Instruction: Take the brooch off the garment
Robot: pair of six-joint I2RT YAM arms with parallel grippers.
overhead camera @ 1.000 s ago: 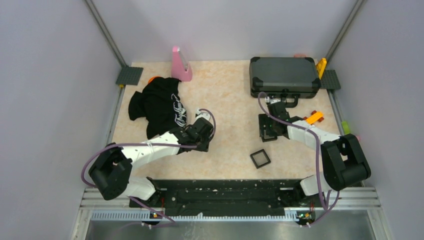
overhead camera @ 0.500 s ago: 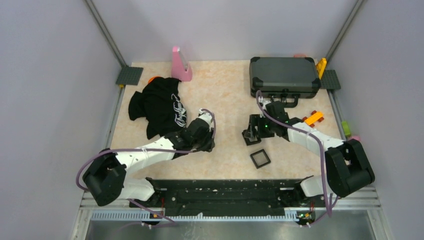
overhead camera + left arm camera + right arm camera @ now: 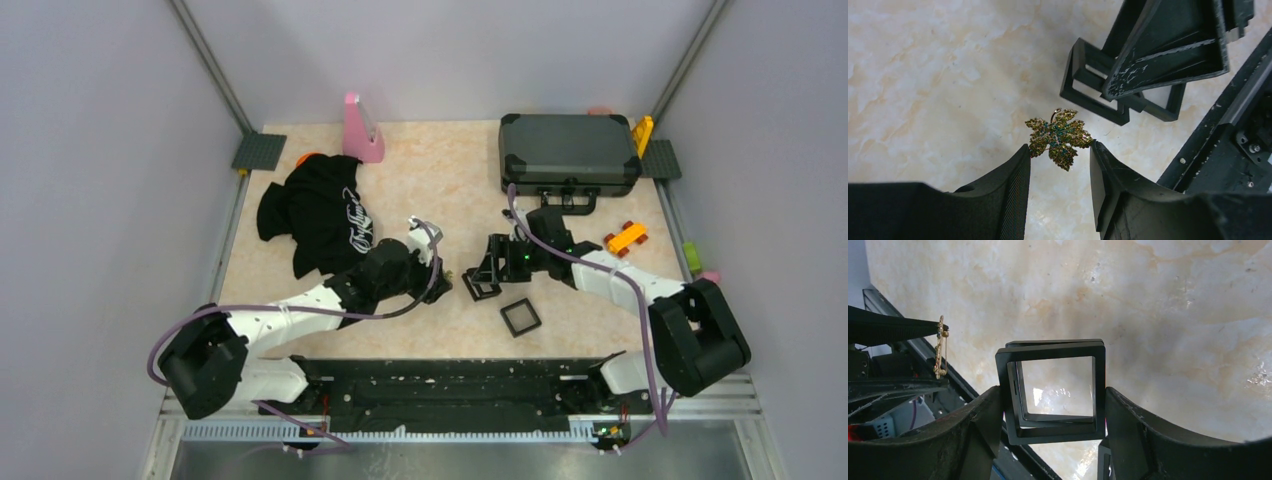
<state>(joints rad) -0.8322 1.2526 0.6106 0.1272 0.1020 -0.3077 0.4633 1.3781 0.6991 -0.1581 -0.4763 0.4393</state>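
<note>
Our left gripper [image 3: 1059, 146] pinches the brooch [image 3: 1059, 137], likely light, stiff and fragile, by its edges; our right gripper [image 3: 1052, 390] clamps a frame [image 3: 1050, 347].

- Brooch [image 3: 1059, 137]: gold leaf shape set with green stones, pinched by its edges between the left fingers [image 3: 1015, 175], well apart from the cloth.
- Garment [image 3: 315, 215]: black T-shirt, white script showing, crumpled at the far left of the bench [image 3: 450, 190].
</note>
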